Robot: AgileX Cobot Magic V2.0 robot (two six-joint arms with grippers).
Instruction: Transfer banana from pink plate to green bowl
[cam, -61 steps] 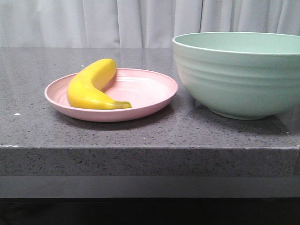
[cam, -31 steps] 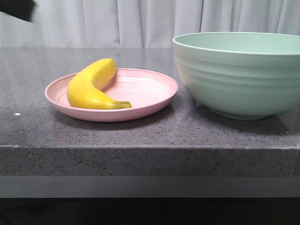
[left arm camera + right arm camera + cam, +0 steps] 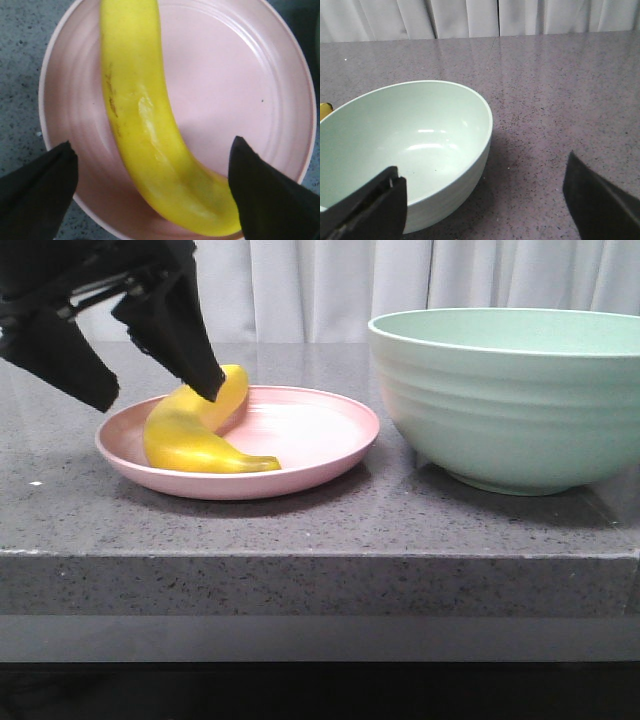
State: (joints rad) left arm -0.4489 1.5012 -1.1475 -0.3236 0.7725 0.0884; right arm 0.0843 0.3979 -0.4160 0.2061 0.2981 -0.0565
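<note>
The yellow banana lies on the pink plate at the left of the counter. It also shows in the left wrist view, on the plate. My left gripper is open just above the plate, its fingers wide on either side of the banana's thick end, not touching it. The green bowl stands at the right and is empty inside. My right gripper is open over the bare counter beside the bowl; it is out of the front view.
The grey speckled counter ends in a front edge close below the plate and bowl. White curtains hang behind. The bowl's rim stands much higher than the plate, a small gap between them.
My left arm has come in from the upper left and dropped over the plate, fingers now straddling the banana. The banana, plate and bowl have not moved.
</note>
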